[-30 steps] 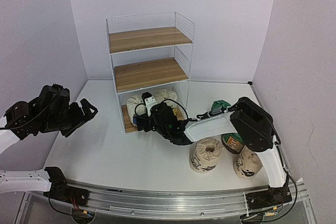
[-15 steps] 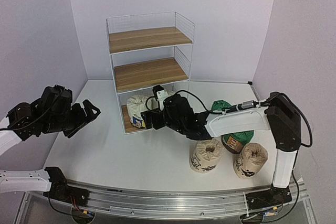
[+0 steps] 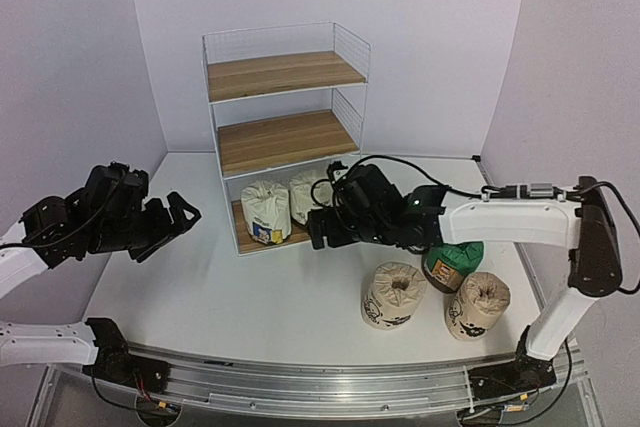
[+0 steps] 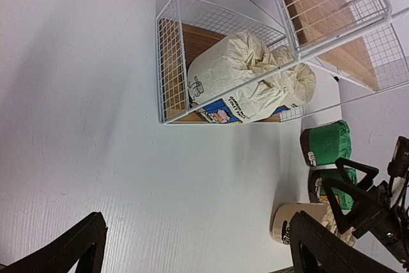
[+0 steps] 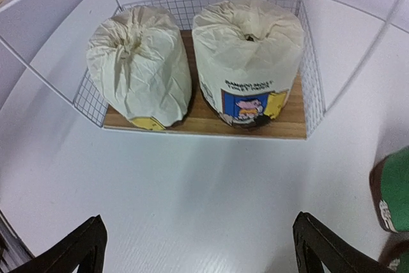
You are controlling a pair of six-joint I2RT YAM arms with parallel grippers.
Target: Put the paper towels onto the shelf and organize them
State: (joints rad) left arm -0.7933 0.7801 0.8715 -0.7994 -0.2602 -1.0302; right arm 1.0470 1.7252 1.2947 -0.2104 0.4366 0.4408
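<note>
1. Top view: shows the right pincer spread wide, empty, just before the shelf, two white rolls on its bottom board; puts upright beige rolls and a green roll on the tabletop to its right, well apart from the left pincer.
2. Left wrist: shows wide, empty fingers.
3. Right wrist: faces the shelved rolls, nothing between its fingers.

Table bearing shelf and rolls
</note>
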